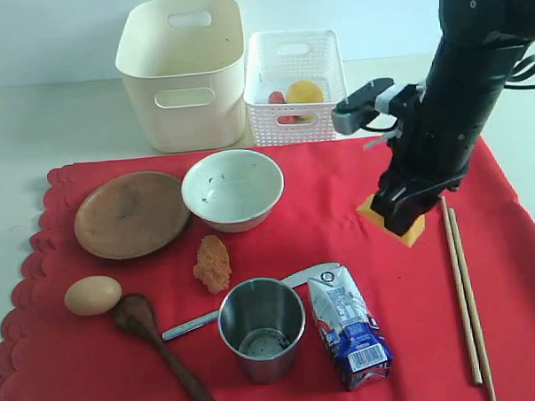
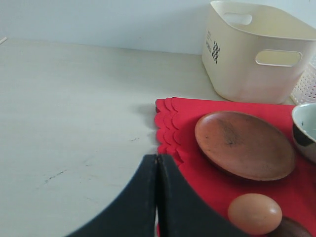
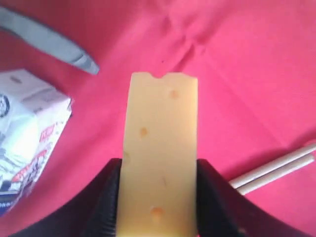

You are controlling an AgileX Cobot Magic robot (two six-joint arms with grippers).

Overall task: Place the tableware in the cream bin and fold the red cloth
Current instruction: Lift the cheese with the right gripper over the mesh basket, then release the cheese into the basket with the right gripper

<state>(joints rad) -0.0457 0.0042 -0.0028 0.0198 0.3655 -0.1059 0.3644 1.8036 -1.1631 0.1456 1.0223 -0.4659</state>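
Pale worktop (image 1: 51, 121) carries our scalloped red cloth (image 1: 331, 229). We see left fingers (image 2: 138, 202) pressed together empty, brown plate (image 1: 130, 214), cream bin (image 1: 148, 112) behind, white bowl (image 1: 231, 189), steel cup (image 1: 257, 361), and right fingers (image 3: 101, 212) clamping the holed cheese wedge (image 3: 158, 148) toward the cloth's right.

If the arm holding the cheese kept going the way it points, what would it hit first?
Probably the red cloth: the cheese sticks out past the jaws of the right gripper and would press into bare cloth first. How close it is now, I can't tell.
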